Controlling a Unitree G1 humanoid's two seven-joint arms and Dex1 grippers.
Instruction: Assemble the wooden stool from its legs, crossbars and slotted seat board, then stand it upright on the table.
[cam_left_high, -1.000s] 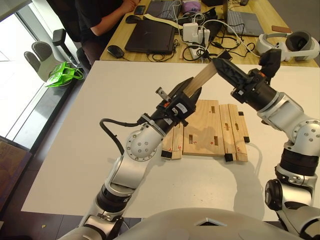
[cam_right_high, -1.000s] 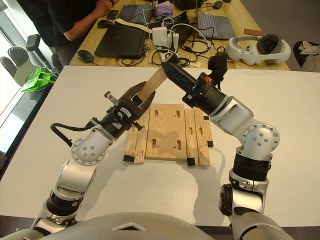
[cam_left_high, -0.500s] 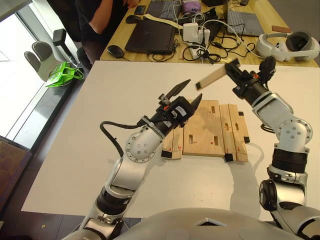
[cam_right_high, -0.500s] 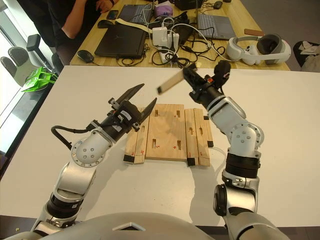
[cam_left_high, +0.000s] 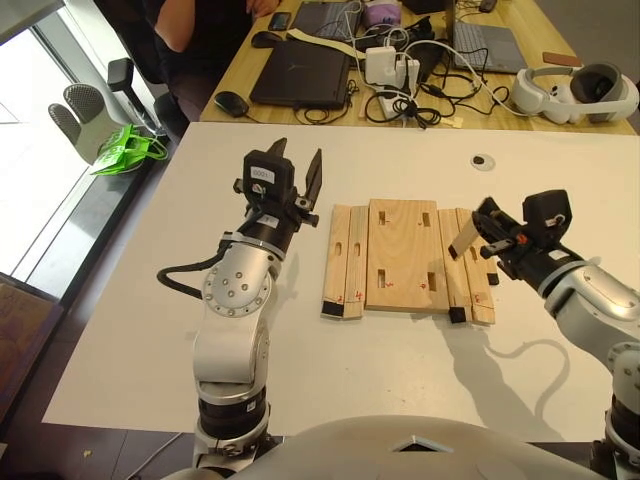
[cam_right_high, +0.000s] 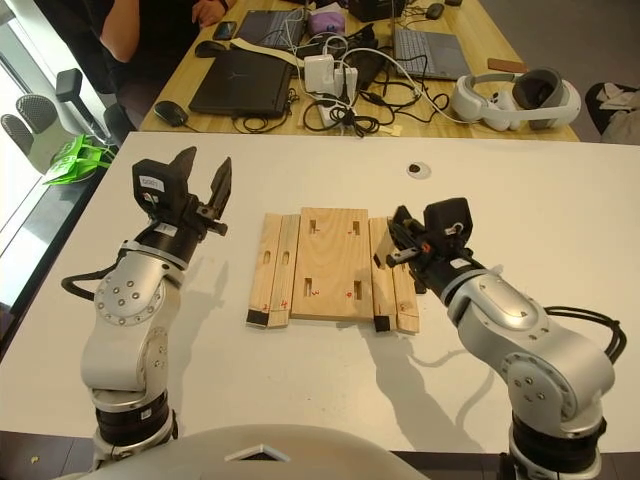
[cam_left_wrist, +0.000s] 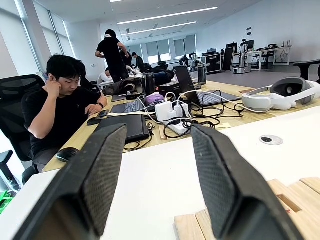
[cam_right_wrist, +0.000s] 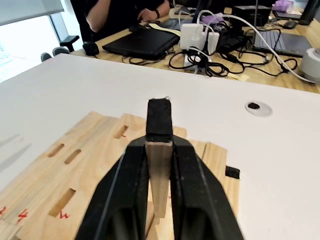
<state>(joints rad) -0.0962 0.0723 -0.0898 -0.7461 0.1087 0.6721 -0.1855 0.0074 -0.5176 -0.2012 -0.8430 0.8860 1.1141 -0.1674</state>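
The slotted seat board (cam_left_high: 403, 255) lies flat on the white table (cam_left_high: 150, 300). Two slotted wooden strips (cam_left_high: 342, 262) lie against its left side and more strips (cam_left_high: 478, 290) against its right side. My right gripper (cam_left_high: 487, 233) is low over the right strips, shut on a short wooden piece with a black end cap (cam_right_wrist: 159, 160); that piece (cam_left_high: 463, 240) slants down toward the strips. My left gripper (cam_left_high: 299, 150) stands open and holds nothing, fingers pointing level toward the far edge, to the left of the wooden parts. Its two fingers (cam_left_wrist: 95, 175) are partly open in the left wrist view.
A round cable grommet (cam_left_high: 483, 159) sits in the table behind the right strips. Beyond the far edge stands a wooden desk (cam_left_high: 520, 30) with laptops, cables and a headset (cam_left_high: 580, 90). White table surface lies left of and in front of the parts.
Both grippers held the wooden piece high over the board. The left let go and drew back left, fingers level. The right carried the piece down over the right strips.
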